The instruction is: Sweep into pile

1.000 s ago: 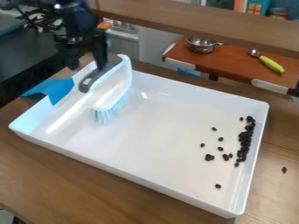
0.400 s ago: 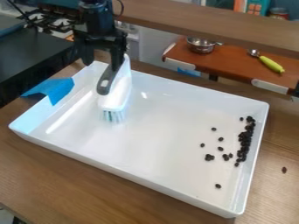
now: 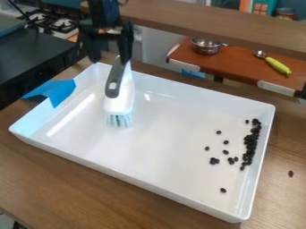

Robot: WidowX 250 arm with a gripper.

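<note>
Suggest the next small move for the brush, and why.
I'd probably bring the brush across the tray to just left of the loose dark pellets: its bristles are over the tray's left part, while those pellets lie scattered short of the dense row along the right wall.

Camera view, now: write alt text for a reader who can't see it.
A white brush is bristles-down in the left part of a white tray, below the robot's hand. Dark beans lie mostly in a strip along the tray's right wall, some scattered left of it and one outside on the table.
</note>
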